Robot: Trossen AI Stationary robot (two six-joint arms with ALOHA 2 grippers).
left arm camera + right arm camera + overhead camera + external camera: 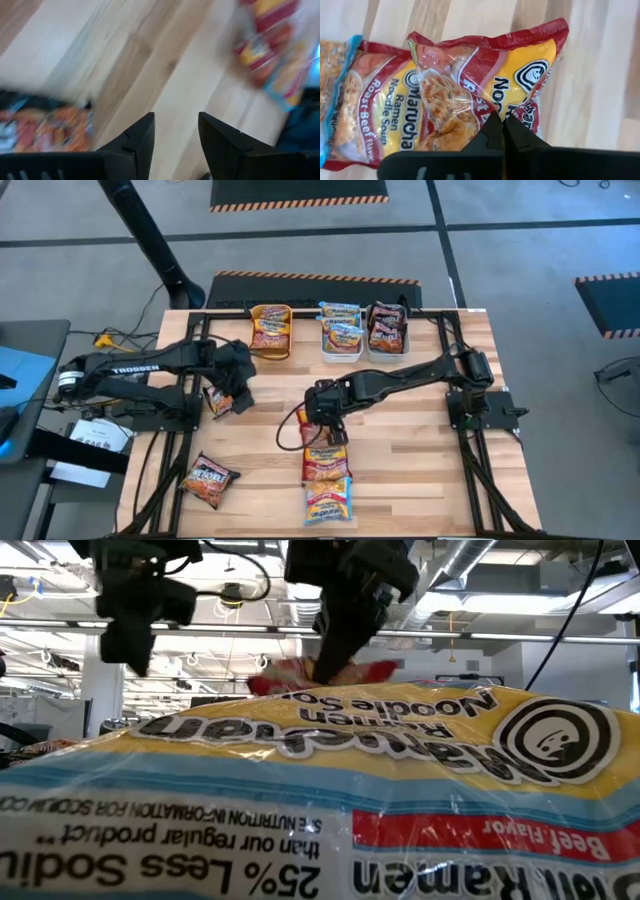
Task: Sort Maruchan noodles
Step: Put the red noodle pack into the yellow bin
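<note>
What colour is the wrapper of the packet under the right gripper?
Red with a yellow panel: the Roast Beef packet at the shut right gripper, best seen in the right wrist view.

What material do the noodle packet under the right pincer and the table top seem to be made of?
The red noodle packet looks like thin glossy plastic film: it crinkles, shines, and partly shows the noodles. The table top looks like pale wood planks with visible grain, probably matte.

Three bins [341,352] line the table's [420,470] far edge, three packets [326,470] lie near its front edge, one packet [208,480] toward its front-left corner.
</note>
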